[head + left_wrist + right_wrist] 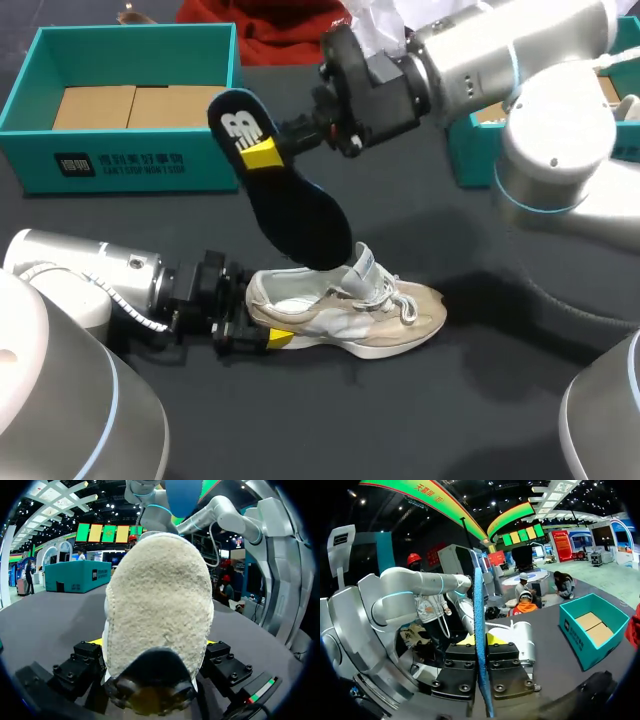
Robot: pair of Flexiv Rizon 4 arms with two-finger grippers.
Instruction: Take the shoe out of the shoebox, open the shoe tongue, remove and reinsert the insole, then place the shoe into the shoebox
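A dark grey worktop (480, 400) carries everything, with the teal shoebox (150, 160) standing open at its far side, well apart from both tools.

From the head view, the left tool (262, 320) is clamped on the heel of the beige shoe (370, 315), which lies on its sole with the toe pointing away from that tool. Above it, the right tool (258, 152) pinches the dark insole (295, 205) near its heel end. The insole hangs down and away from the tool at a slant, and its toe end hangs in the air above the shoe.

In the left wrist view, the shoe (160, 605) fills the space ahead of the left tool (155, 647), its heel held between the fingers from both sides.

In the right wrist view, the insole (479, 630) stands edge-on, squeezed between the fingers of the right tool (480, 652). The shoebox (592, 625) sits far off to one side of the tool.

I judge the insole step to be in hand: the insole is wholly out, at the turning point between removal and reinsertion. Putting it back calls for aiming the toe end into the opening under the tongue and sliding it forward, with the left tool keeping the heel steady.
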